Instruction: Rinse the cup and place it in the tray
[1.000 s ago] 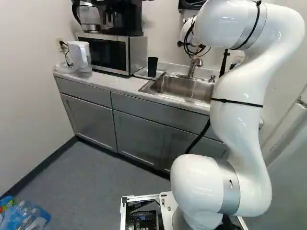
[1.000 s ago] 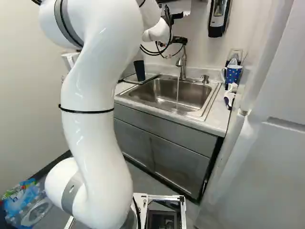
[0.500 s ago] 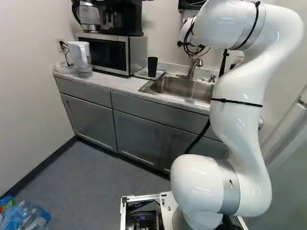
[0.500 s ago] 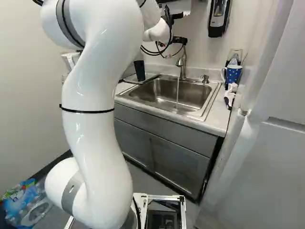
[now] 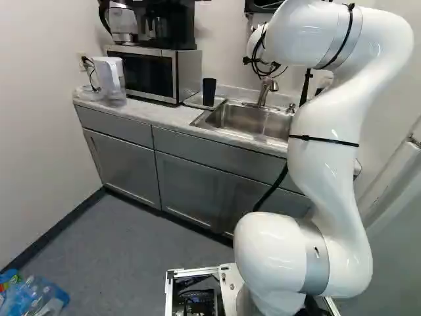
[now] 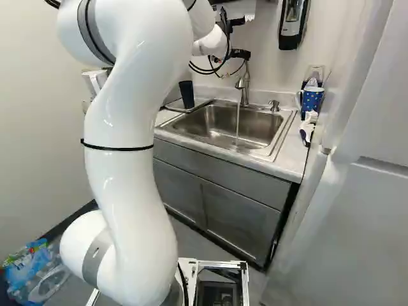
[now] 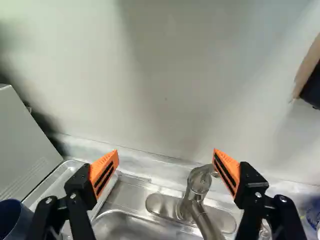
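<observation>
Water [image 6: 238, 124] runs from the tap [image 6: 243, 84] while the cup [image 5: 209, 92] stands on the tray [image 5: 193, 100], at nine o'clock from that tap in the left base view, so we, with our gripper [image 7: 166, 152] spread wide, should likely nudge its top softly to stop the flow.

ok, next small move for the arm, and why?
Probably ease the open gripper toward the faucet to shut off the water: it runs into the sink with nothing under it, the cup stands in the tray, and the gripper hovers near the faucet.
</observation>
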You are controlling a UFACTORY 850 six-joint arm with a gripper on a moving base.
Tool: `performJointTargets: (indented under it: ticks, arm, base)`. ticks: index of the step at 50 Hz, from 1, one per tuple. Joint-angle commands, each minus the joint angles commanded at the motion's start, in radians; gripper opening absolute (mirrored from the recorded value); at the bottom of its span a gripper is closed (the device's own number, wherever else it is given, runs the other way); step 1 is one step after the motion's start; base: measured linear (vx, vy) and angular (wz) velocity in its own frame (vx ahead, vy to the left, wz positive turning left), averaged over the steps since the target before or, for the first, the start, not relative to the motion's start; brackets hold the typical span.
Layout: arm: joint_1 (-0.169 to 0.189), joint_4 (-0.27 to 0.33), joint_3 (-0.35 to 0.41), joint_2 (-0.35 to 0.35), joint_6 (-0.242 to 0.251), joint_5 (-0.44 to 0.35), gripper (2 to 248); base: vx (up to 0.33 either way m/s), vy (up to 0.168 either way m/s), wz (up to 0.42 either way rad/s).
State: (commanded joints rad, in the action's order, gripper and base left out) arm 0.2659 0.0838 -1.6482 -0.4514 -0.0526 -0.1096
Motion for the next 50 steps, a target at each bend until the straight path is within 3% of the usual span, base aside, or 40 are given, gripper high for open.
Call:
performJointTargets:
  ticks: [50]
  arm:
    - [-0.004,0.0,0.032,0.026,0.0,0.08,247]
  base:
    - [0.0,0.0,0.0]
